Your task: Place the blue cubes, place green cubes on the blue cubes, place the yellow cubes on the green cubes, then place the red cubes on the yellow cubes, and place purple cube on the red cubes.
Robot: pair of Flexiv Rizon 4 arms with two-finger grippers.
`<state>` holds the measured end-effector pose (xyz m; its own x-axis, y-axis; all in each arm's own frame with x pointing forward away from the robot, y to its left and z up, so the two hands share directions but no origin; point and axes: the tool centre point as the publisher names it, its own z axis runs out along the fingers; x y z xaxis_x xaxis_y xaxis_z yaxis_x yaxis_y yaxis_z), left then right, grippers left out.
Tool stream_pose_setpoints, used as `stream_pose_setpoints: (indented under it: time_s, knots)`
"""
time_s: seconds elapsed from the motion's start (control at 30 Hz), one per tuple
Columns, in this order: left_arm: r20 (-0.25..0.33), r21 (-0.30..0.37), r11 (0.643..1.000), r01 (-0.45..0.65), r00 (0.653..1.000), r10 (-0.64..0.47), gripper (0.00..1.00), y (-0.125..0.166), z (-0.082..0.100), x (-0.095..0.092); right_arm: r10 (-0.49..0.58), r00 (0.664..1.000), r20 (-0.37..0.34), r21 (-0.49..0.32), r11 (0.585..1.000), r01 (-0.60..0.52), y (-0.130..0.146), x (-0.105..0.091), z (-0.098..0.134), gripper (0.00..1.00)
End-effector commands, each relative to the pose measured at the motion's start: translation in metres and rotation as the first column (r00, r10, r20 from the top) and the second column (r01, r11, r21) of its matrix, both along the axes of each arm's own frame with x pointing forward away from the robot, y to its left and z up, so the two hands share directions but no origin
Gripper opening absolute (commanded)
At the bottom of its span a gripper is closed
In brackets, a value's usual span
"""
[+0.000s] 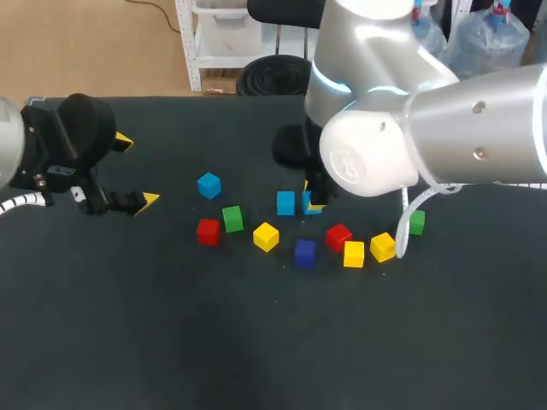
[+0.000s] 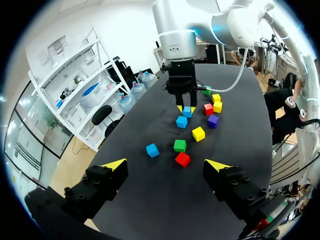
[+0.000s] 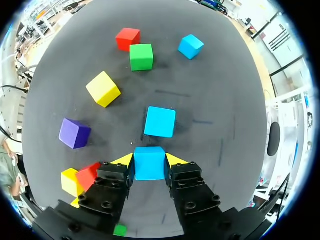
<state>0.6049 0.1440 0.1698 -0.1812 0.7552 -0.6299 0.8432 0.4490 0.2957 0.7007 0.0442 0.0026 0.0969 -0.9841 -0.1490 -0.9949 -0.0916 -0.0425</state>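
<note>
A: Right arm (image 1: 444, 128) up front. Right gripper (image 3: 149, 159) clamped on a blue cube (image 3: 149, 169), just right of a second blue cube (image 3: 160, 121).
B: Left gripper (image 1: 137, 171)?
A: Far left, fingers wide apart, holding nothing.
B: Others?
A: Third blue cube (image 1: 208, 184) left of the pair. Nearer: green cube (image 1: 232, 218), red cube (image 1: 208, 231), yellow cube (image 1: 266, 237), purple cube (image 1: 304, 252), all loose on the table (image 1: 256, 342).

table top (image 1: 256, 342): dark matt cloth-like cover, slightly fuzzy. blue cube (image 3: 149, 162) and other cubes: smooth faces, low sheen; wood or plastic, can't tell. right arm (image 1: 479, 128) shell: glossy silver, bright highlights. right gripper (image 3: 149, 161) fingers (image 3: 112, 190): matt black, yellow tips matt.
</note>
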Motion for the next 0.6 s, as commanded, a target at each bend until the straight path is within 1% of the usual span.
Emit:
stream_pose_setpoints:
  time_s: [0.03, 0.6]
  knots:
    - [-0.001, 0.000, 1.000, 0.002, 1.000, -0.002, 1.00, 0.0007, 0.0002, 0.0005, -0.002, 1.000, -0.002, -0.004, 1.000, 0.002, 0.0024, 0.0029, -0.0022, 0.00]
    - [-0.001, 0.000, 1.000, 0.002, 1.000, -0.002, 1.00, 0.0007, 0.0002, 0.0005, -0.010, 1.000, -0.010, -0.018, 1.000, 0.009, 0.0064, 0.0079, -0.0091, 0.00]
